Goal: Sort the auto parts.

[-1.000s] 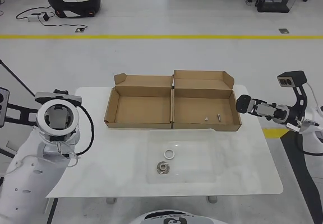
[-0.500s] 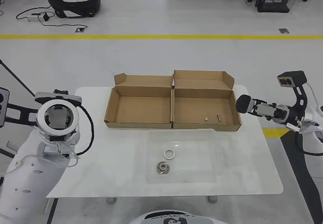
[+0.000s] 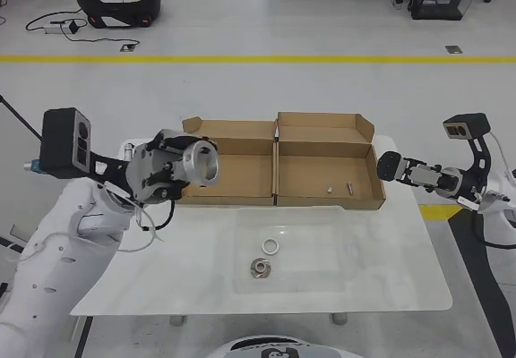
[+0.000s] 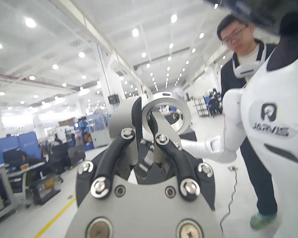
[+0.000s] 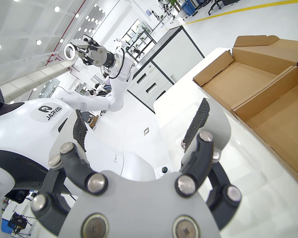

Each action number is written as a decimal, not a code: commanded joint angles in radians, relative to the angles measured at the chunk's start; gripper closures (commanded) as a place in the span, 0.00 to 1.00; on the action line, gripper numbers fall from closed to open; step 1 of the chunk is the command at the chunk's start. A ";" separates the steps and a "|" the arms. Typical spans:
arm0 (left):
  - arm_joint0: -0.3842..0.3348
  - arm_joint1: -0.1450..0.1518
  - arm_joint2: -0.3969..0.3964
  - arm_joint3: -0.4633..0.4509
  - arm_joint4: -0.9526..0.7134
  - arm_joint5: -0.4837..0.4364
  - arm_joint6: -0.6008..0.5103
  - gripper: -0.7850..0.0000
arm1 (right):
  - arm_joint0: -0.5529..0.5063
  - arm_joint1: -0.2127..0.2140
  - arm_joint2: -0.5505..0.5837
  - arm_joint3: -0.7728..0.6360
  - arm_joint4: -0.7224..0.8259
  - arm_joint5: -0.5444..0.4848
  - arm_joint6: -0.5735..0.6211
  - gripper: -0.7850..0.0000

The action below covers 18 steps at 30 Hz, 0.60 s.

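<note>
The left gripper (image 4: 145, 116) is shown pinching the wall of a metal collar (image 4: 167, 115). One finger is passed through the bore and the other is pressed against the outer face, so the collar stands out sideways from the fingertips. In the top view the left gripper (image 3: 182, 166) and metal collar (image 3: 202, 164) are held in the air over the back-left part of the table (image 3: 401, 259), above the left wall of the left cardboard box (image 3: 240, 177). The collar is judged to be stiff, smooth and heavy for its size. It would likely slip if taken by its rounded outside, so a hold across the wall, as shown, is judged the surest, and it could be set down low to avoid a bounce. A small hole is seen in its rim. The right cardboard box (image 3: 316, 170) is set touching the left one, and two small screws (image 3: 339, 189) lie near its front wall. Towards the front edge of the table a clear tray (image 3: 312, 259) is placed, with a white ring (image 3: 271, 245) and a flanged metal part (image 3: 259, 267) lying in it, just beside each other. The right gripper (image 5: 139, 125) is held with its fingers spread wide and nothing between them, beside the table's right edge near the right box.
</note>
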 commanded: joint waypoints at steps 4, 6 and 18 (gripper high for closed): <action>-0.022 -0.006 0.027 -0.004 -0.047 0.040 -0.124 1.00 | 0.000 0.000 0.000 0.000 0.000 0.000 0.000 0.00; -0.040 -0.011 0.040 0.001 -0.064 0.062 -0.151 1.00 | 0.000 0.000 0.000 0.000 0.000 0.000 0.000 0.00; -0.369 -0.070 0.212 0.220 -0.155 0.129 -0.406 1.00 | 0.000 0.000 0.000 0.000 0.000 0.000 0.000 0.00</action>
